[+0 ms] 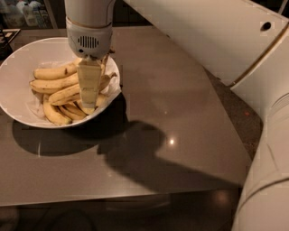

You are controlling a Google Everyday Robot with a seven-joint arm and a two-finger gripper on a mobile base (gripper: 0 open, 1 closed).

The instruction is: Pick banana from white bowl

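Observation:
The white bowl (18, 63) sits at the table's left end and holds several yellow bananas. A long, gently curved banana (50, 85) lies across the middle of the pile, with another long one (63, 95) just below it. My gripper (89, 101) points straight down into the right half of the bowl and reaches the pile. It covers the bananas' right ends. I cannot tell which banana it touches.
The bowl stands on a grey-brown table (180, 117) whose front edge runs along the bottom. My white arm (212, 40) crosses the upper right, and its lower part (266, 180) fills the right edge. Bottles (22, 13) stand behind the table at the top left.

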